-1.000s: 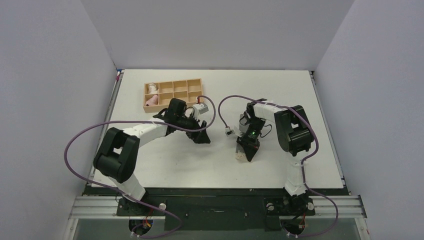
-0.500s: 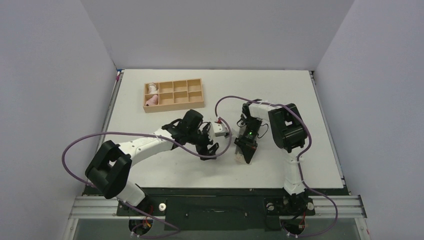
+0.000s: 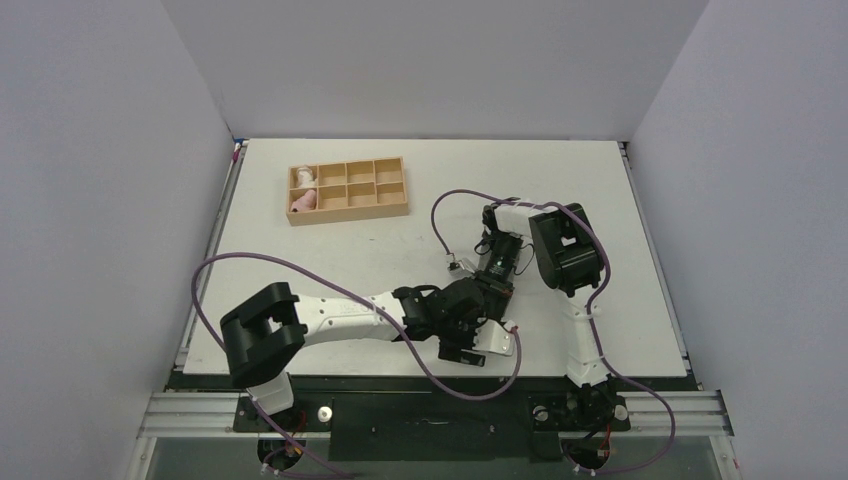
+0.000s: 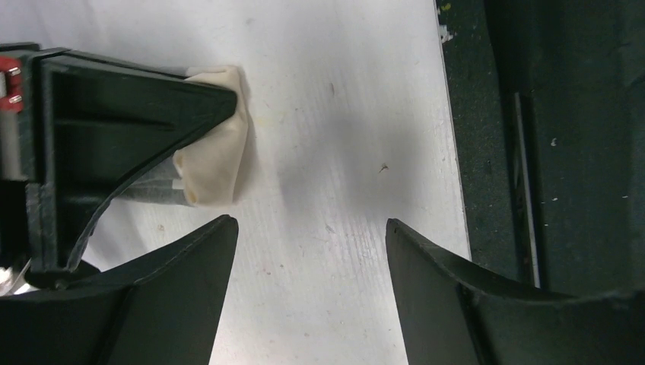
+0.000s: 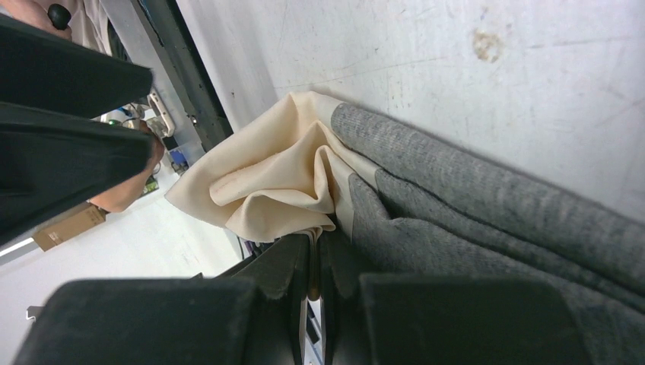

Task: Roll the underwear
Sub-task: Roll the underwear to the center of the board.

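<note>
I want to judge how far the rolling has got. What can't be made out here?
Right wrist: the underwear runs off the right and bottom edges, so its length and how far it is rolled cannot be told.
Left wrist: the right fingers cover all but its beige end and a grey sliver.
Top external: the left arm and right arm hide it almost wholly.
Top external: the tray's contents are too small to identify.
</note>
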Tool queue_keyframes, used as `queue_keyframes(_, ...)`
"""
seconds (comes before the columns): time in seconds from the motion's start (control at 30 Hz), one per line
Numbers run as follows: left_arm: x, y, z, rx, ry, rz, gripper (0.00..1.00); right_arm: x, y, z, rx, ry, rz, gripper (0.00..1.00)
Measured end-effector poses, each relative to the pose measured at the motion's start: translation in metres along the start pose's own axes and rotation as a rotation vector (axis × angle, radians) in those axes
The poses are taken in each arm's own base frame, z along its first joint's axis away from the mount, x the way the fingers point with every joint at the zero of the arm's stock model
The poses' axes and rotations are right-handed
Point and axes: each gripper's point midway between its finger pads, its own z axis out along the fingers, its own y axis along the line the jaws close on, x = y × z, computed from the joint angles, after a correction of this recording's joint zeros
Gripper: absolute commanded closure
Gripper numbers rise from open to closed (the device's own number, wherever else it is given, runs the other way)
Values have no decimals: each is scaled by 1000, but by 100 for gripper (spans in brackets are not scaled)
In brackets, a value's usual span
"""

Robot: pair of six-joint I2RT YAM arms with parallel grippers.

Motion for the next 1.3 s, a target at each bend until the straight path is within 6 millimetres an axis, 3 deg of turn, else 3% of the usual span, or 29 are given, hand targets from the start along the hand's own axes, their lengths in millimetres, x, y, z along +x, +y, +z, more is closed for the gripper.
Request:
queue_keyframes(0.2,5,1,19,-18,70,98,35,0,0,0,-1,1,12,100)
queue_keyframes(0.47,-9,22,24,-65,73,163,39,0,0,1,-8,5,23,100)
queue_keyframes(0.93,-6,25,34,-46,95,168,46,0,0,0,-8,5,23,100)
queue_keyframes(1.3,13,31,44,-28,123,135,49,0,0,0,-11,6,18,100)
